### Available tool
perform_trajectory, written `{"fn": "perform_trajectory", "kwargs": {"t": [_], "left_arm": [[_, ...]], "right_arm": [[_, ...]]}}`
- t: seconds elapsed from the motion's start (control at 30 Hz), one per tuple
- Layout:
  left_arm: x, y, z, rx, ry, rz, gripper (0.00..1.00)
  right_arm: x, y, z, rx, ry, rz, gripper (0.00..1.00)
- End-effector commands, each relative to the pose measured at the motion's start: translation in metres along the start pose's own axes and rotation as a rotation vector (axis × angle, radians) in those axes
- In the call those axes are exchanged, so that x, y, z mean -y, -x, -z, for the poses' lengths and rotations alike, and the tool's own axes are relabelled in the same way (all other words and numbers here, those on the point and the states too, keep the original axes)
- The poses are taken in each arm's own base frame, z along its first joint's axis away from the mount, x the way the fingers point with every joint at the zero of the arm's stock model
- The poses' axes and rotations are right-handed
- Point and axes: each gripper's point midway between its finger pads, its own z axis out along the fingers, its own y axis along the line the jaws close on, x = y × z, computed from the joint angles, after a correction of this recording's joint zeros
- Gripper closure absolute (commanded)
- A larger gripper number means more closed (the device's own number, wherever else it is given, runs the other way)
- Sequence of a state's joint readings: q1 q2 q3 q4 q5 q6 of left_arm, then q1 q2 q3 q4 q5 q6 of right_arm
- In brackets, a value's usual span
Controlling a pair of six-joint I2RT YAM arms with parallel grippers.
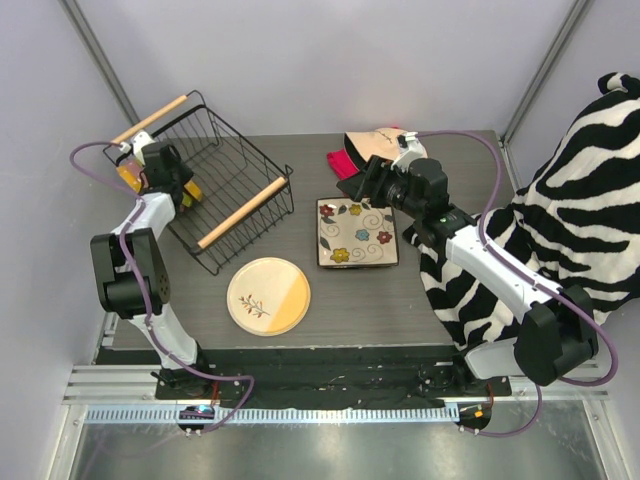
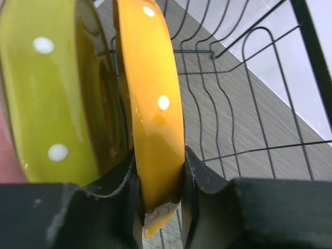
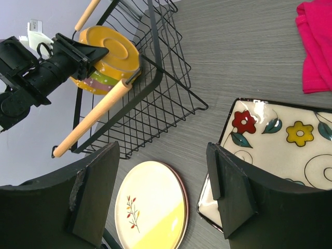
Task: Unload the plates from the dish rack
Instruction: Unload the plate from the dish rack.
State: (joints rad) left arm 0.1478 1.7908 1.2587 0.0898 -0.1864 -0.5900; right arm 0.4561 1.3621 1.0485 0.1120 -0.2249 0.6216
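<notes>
From above: a round cream-yellow plate (image 1: 268, 296) and a square flowered plate (image 1: 357, 233) flat on the table (image 1: 385, 300), beside the dish rack (image 1: 243, 212).

From the left wrist: left gripper (image 2: 158, 174) pinching the rim of an orange plate (image 2: 153, 104) (green plate (image 2: 46, 93) right next to it) inside the rack.

From the right wrist: right gripper (image 3: 162, 171) spread wide, holding nothing, above the table.
</notes>
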Motion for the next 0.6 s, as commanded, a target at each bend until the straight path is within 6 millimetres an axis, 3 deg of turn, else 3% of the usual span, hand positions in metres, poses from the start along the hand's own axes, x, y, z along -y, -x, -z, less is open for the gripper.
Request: {"fn": "perform_trajectory", "kwargs": {"t": [0.0, 0.13, 0.43, 0.57], "left_arm": [[0.017, 0.027, 0.004, 0.068, -0.063, -0.003, 0.86], [0.030, 0.036, 0.010, 0.087, -0.122, -0.005, 1.00], [0.078, 0.074, 0.048, 0.186, -0.315, -0.035, 1.00], [0.099, 0.093, 0.069, 0.263, -0.364, -0.133, 1.00]], "right_arm": [[-0.010, 0.016, -0.002, 0.048, 0.037, 0.038, 0.24], [-0.010, 0.016, -0.001, 0.049, 0.036, 0.040, 0.24], [-0.010, 0.016, 0.000, 0.048, 0.034, 0.040, 0.24], [-0.010, 0.016, 0.000, 0.048, 0.034, 0.041, 0.24]]}}
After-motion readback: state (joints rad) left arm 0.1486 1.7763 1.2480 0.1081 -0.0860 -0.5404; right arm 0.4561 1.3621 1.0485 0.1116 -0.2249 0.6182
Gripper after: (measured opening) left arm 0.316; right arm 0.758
